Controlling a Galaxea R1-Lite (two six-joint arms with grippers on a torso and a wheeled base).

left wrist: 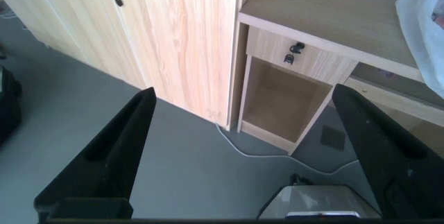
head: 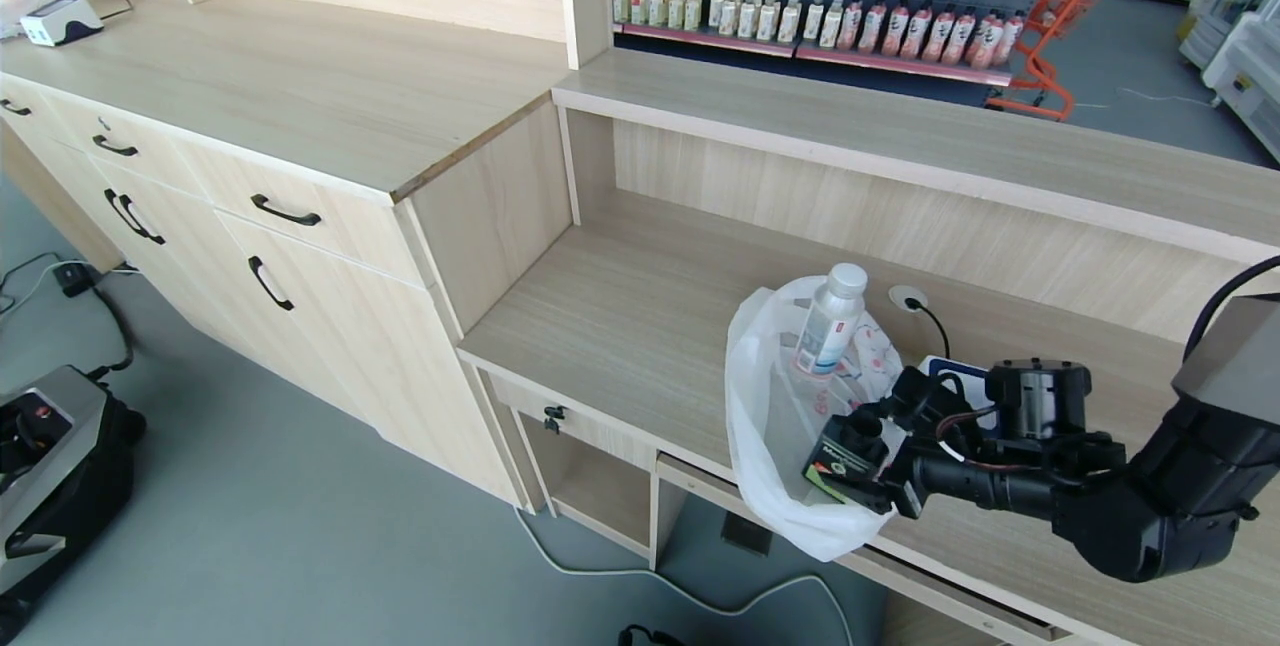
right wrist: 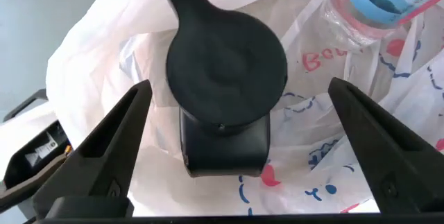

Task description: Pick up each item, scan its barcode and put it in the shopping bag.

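Inside the white shopping bag (head: 765, 416) on the counter (head: 620, 326), a black boxed item (right wrist: 225, 64) lies between the right gripper's (right wrist: 239, 84) wide-spread fingers, touching neither. An upright bottle (head: 830, 321) stands in the bag just beyond. What the item is cannot be made out; the left gripper (left wrist: 244, 91) hangs released above the floor.

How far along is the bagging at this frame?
Done: a bottle stands inside the shopping bag. In hand: the right gripper is open over the bag, with a black item between its fingers, not gripped. Left: probably drawing that arm back. The left gripper is open, holding nothing.
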